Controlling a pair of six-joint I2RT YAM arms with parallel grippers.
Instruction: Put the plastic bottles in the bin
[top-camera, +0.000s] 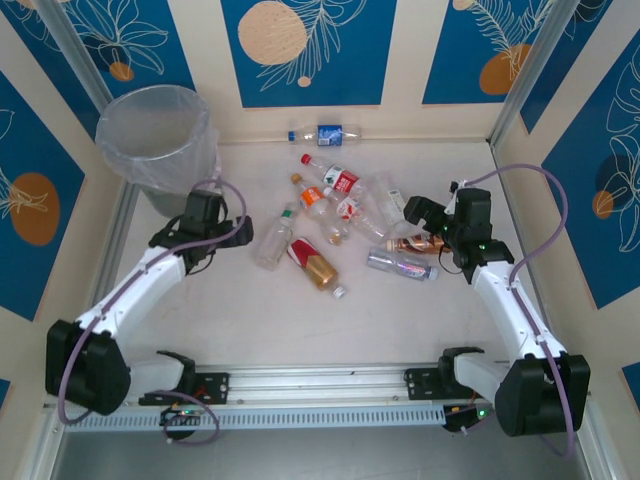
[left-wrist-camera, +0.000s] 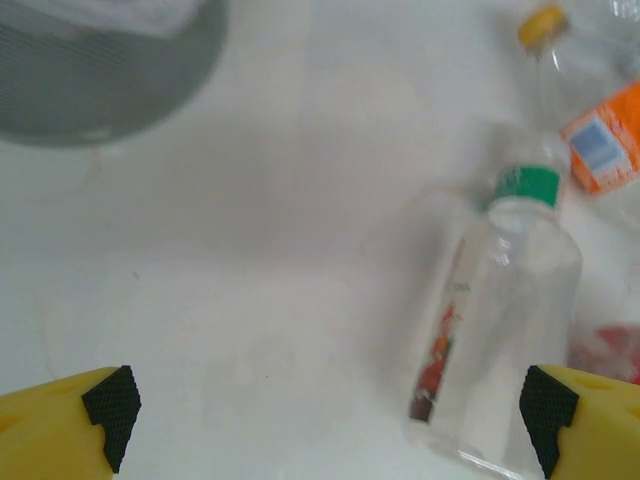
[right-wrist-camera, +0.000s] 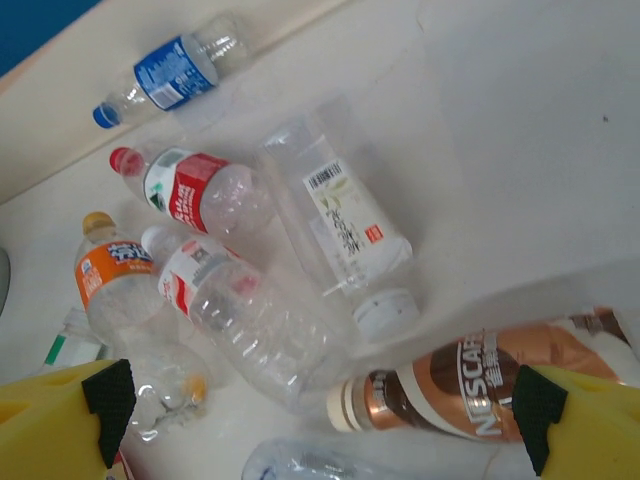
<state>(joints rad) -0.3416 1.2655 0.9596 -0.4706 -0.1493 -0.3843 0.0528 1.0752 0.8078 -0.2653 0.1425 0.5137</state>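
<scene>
While both grippers hang wide open and empty, we mark the hazards first. The bin, at the far left corner of the table, looks light and could tip if the left arm brushes it. The left gripper hovers over the green-capped bottle, which lies off-centre and could roll from closing jaws. The right gripper hovers over the heaped plastic bottles at mid-table and could pinch two at once. We count one bin, two grippers, and perhaps ten bottles, some overlapping.
</scene>
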